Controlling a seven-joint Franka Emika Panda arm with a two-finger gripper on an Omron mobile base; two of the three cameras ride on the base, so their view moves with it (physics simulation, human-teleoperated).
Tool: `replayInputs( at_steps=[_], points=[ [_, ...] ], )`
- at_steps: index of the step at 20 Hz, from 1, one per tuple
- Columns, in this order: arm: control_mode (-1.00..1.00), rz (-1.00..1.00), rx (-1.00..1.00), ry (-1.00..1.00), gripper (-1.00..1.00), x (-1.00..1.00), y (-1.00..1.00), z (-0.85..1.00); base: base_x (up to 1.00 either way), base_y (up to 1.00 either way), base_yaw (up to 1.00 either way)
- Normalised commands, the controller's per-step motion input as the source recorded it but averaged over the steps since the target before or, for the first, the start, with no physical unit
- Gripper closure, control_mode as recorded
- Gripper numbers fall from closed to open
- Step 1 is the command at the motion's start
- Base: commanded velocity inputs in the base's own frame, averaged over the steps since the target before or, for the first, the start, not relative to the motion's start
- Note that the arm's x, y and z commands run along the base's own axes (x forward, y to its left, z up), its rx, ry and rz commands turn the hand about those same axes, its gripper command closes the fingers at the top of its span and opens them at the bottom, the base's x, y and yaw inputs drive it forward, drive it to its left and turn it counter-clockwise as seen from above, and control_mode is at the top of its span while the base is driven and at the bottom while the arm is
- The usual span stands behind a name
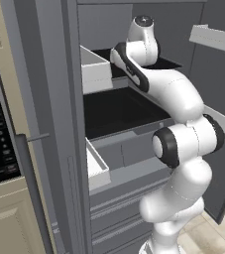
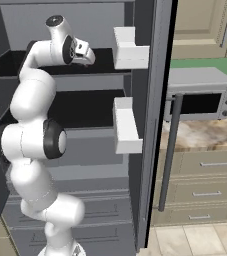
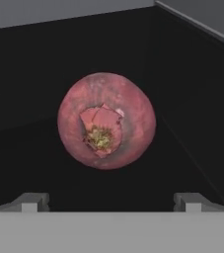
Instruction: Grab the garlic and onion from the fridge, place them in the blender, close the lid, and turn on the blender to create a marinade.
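Left base view: we see the arm reaching into the open fridge [image 1: 119, 106], hand over its upper dark shelf; the black microwave's panel writing left of the fridge is too blurred to read.

Right base view: the gripper [image 2: 87, 56] sits above that shelf.

Hand view: the red onion [image 3: 106, 127] lies on the fridge shelf beyond the parted fingertips [image 3: 33, 201], ungrasped. We judge fetching underway; next, advance and close.

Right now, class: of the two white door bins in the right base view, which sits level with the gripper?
The upper white door bin, level with the gripper; the lower bin hangs below.
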Motion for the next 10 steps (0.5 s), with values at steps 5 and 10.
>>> replayInputs(
  at_steps=[5, 10],
  points=[
    [-1.00, 0.00, 0.00, 0.00, -1.00, 0.39, 0.00, -0.03, 0.00, 0.00, 0.00],
    [-1.00, 0.00, 0.00, 0.00, -1.00, 0.29, 0.00, 0.00, 0.00, 0.00, 0.00]
  ],
)
